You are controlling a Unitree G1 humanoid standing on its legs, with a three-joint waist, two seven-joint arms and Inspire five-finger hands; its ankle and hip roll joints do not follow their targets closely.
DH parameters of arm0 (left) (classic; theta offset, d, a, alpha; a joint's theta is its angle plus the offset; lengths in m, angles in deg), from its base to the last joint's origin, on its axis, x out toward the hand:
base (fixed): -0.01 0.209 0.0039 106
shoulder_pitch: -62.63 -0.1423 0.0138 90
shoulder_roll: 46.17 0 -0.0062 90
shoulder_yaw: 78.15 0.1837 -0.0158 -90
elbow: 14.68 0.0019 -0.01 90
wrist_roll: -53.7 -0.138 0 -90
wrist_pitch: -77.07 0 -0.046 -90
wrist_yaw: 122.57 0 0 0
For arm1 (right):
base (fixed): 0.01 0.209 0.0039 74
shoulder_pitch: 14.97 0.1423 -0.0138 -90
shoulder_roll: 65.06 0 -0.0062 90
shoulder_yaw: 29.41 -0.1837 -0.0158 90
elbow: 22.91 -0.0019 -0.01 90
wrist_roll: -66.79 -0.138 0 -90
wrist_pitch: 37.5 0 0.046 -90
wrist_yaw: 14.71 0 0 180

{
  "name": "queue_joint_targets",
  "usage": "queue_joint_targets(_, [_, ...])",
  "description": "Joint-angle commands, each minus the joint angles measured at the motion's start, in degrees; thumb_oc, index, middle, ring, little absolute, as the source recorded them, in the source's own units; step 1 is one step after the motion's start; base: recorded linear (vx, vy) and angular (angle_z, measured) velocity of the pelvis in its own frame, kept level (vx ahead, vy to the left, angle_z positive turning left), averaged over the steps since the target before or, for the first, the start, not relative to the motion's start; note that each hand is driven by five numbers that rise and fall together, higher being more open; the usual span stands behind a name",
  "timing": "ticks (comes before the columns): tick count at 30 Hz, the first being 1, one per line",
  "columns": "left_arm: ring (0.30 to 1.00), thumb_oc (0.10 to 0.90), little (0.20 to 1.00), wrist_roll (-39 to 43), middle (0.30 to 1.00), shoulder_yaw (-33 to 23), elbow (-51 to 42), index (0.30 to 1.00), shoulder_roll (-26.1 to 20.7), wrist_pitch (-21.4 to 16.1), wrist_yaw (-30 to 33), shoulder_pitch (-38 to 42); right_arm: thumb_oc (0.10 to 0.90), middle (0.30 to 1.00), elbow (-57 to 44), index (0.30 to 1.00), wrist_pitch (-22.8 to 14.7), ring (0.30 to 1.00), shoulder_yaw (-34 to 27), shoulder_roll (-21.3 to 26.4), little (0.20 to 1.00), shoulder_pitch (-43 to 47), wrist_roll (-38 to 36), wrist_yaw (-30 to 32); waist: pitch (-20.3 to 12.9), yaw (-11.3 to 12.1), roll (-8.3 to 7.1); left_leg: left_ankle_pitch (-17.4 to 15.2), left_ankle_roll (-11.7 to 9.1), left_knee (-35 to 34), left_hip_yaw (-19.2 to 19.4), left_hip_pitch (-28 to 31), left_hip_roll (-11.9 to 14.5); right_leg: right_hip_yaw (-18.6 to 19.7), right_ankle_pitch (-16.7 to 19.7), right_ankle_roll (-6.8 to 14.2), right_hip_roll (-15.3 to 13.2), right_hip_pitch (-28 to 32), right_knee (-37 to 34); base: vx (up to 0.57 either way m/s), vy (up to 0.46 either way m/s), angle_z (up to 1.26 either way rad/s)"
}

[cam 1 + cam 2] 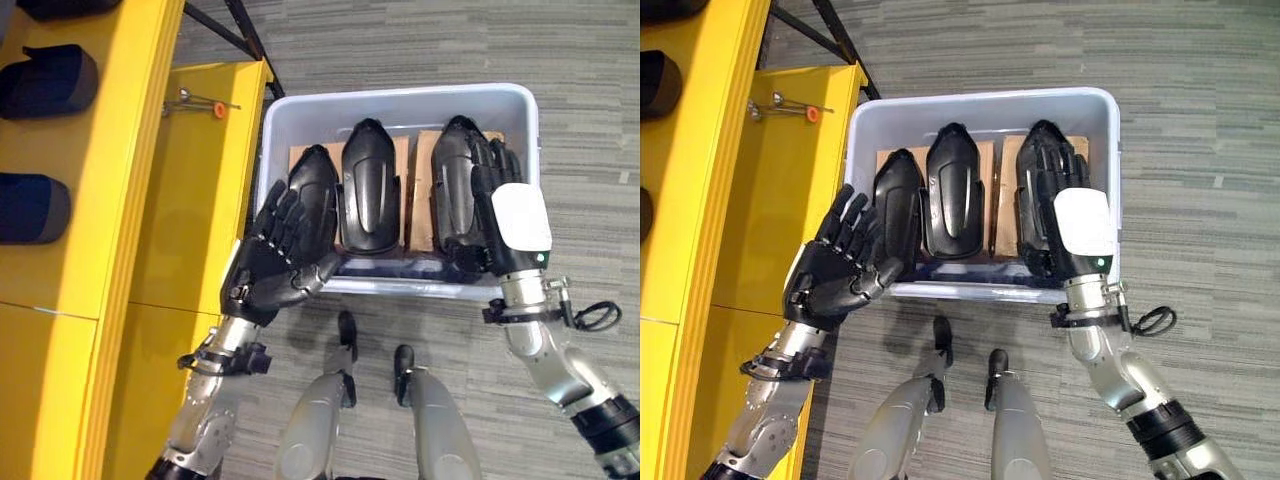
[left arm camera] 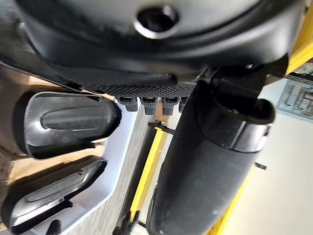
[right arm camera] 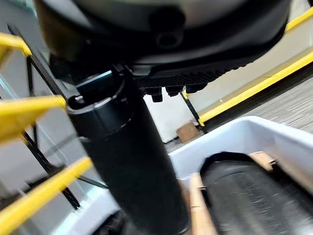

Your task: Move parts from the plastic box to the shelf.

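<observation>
A pale grey plastic box (image 1: 400, 93) on the floor holds three glossy black moulded parts standing between cardboard dividers: left part (image 1: 320, 185), middle part (image 1: 370, 185), right part (image 1: 450, 180). My left hand (image 1: 280, 255) is open at the box's near left corner, its spread fingers against the left part's outer side. My right hand (image 1: 515, 220), with a white cover on its back, lies open along the right part's outer side, fingers straight. In the left wrist view the thumb (image 2: 205, 161) stands straight beside two parts (image 2: 63, 122). The right wrist view shows a straight thumb (image 3: 127, 161) over a part (image 3: 244, 196).
A yellow shelf (image 1: 120, 150) runs along the left, with dark parts (image 1: 45, 80) lying on its upper level. On the lower level near the box lies a small tool with an orange end (image 1: 205, 102). Grey carpet (image 1: 590, 120) surrounds the box.
</observation>
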Motion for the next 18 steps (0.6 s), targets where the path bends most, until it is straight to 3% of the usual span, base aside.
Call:
queue_joint_targets(1, [1.0, 0.9, 1.0, 0.54, 1.0, -2.19, -4.71, 1.0, -2.08, -3.74, -1.43, 1.27, 0.9, 1.0, -1.1, 1.0, -0.72, 1.0, -0.63, -1.01, 1.0, 6.94, 1.51, 0.78, -4.41, 0.55, -3.03, -6.12, -0.37, 1.04, -0.29, 2.94, -1.42, 0.04, 8.38, 4.15, -1.02, 0.97, -8.62, -0.03, -0.043, 0.05])
queue_joint_targets(10, [1.0, 0.9, 1.0, 1.12, 1.0, -2.24, -3.82, 1.0, -1.73, -1.68, -3.41, 2.73, 0.9, 1.0, 5.75, 1.0, 4.48, 1.0, 2.59, 0.92, 1.0, 14.42, -0.34, -5.7, -4.16, 2.37, -3.49, -5.76, -0.32, 1.14, -1.46, 2.48, -1.66, -1.0, 7.9, 3.93, -0.85, 1.18, -7.93, -0.01, -0.026, 0.02])
queue_joint_targets(13, [1.0, 0.9, 1.0, 1.14, 1.0, -2.23, -3.63, 1.0, -1.55, -1.12, -4.05, 2.85, 0.9, 1.0, 9.45, 1.0, 8.66, 1.0, 2.39, 0.76, 1.0, 15.18, -3.92, -5.89, -3.99, 2.98, -3.48, -5.7, -0.4, 1.36, -1.74, 2.07, -1.66, -1.49, 7.63, 3.78, -0.91, 1.09, -7.52, -0.01, -0.011, 0.07])
queue_joint_targets(18, [1.0, 0.9, 1.0, 1.57, 1.0, -2.89, -3.03, 1.0, -0.85, -0.5, -4.58, 2.88, 0.9, 1.0, 13.69, 1.0, 7.26, 1.0, 1.25, -1.05, 1.0, 13.94, -4.16, -7.39, -3.5, 3.25, -3.48, -5.49, -0.44, 1.03, -1.97, 1.93, -1.58, -1.76, 7.61, 3.75, -0.83, 0.97, -7.39, 0.0, -0.006, 0.03])
